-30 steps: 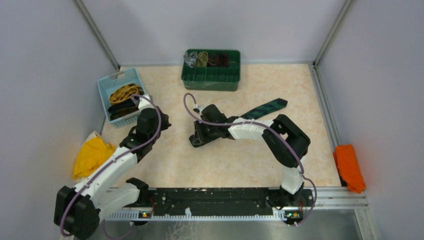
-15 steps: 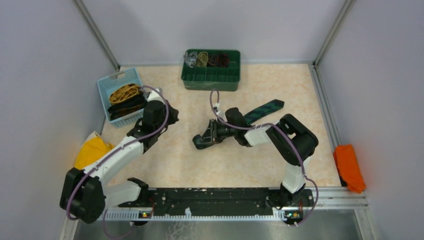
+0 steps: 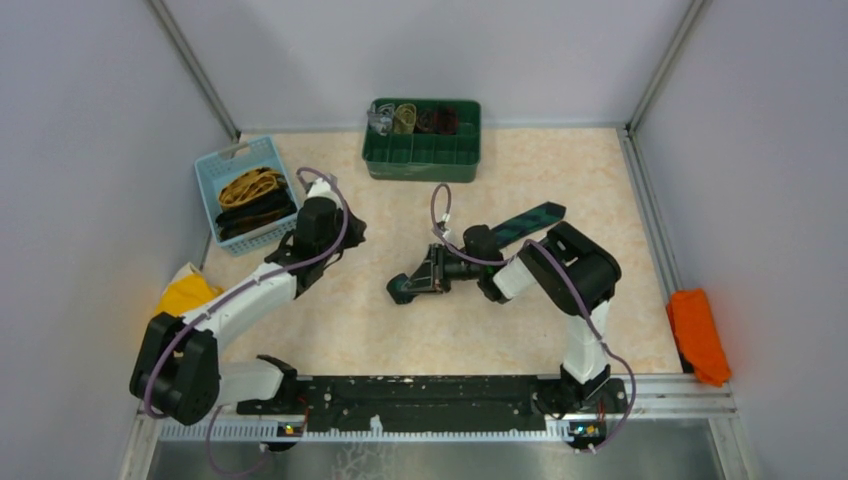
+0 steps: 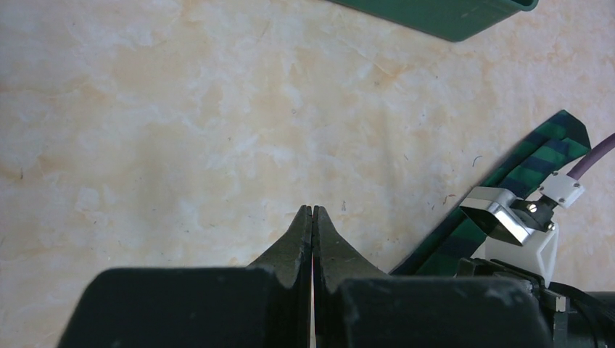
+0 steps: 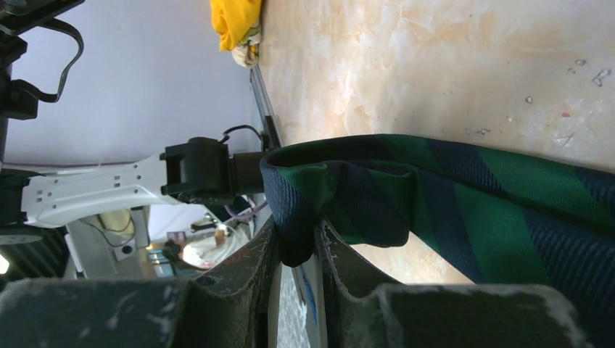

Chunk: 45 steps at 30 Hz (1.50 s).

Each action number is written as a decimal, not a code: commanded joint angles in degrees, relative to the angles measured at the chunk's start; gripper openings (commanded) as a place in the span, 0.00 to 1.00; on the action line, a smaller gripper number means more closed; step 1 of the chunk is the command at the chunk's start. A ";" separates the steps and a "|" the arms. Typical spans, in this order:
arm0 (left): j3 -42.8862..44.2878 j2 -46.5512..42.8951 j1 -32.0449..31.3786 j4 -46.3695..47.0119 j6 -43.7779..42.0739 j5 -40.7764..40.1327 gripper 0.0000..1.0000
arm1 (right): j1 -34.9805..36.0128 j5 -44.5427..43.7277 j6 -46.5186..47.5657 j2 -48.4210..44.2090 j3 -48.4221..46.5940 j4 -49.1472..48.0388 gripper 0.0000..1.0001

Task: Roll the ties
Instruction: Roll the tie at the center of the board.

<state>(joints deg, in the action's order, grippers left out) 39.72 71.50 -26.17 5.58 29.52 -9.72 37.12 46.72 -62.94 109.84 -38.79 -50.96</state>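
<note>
A dark green tie with navy stripes [image 3: 530, 220] lies slanted on the table, its far pointed end toward the back right. My right gripper [image 3: 404, 289] is shut on its near end at table centre. In the right wrist view the folded end of the tie [image 5: 471, 196] curls over and sits pinched between the fingers of the gripper [image 5: 296, 235]. My left gripper [image 3: 352, 233] is shut and empty, left of the tie; in the left wrist view its tips [image 4: 312, 212] hover above bare table with the tie [image 4: 540, 156] to their right.
A blue basket [image 3: 212, 170] at the back left holds mustard-yellow and black ties. A green divided bin [image 3: 422, 158] at the back holds rolled ties. A yellow cloth [image 3: 183, 296] lies at the left edge, an orange cloth [image 3: 697, 335] at the right edge.
My left arm has swung right, away from the basket toward the table centre. My right wrist has drawn back to the right and turned, keeping the tie's end; the tie shifted slightly left.
</note>
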 commanded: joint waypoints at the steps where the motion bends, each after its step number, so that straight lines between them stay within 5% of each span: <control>1: 2.52 1.53 -0.42 1.53 -1.42 1.61 0.00 | -0.51 2.72 -6.93 3.23 1.48 -14.80 0.16; 11: 4.23 5.34 -1.30 3.62 -1.95 3.51 0.00 | -4.36 1.90 -7.21 3.51 4.82 -18.14 0.16; 29: 4.59 9.62 -2.60 6.30 -3.22 5.26 0.00 | -5.80 -10.25 15.76 -4.01 1.55 14.52 0.16; 45: 5.36 17.35 -3.65 11.67 -5.62 12.52 0.00 | -5.68 -19.62 25.94 -9.77 -4.37 33.21 0.18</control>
<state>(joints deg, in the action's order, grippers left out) 43.33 85.91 -29.32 14.26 25.41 -1.02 31.75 32.80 -41.98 103.39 -41.32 -24.40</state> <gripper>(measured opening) 0.005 0.182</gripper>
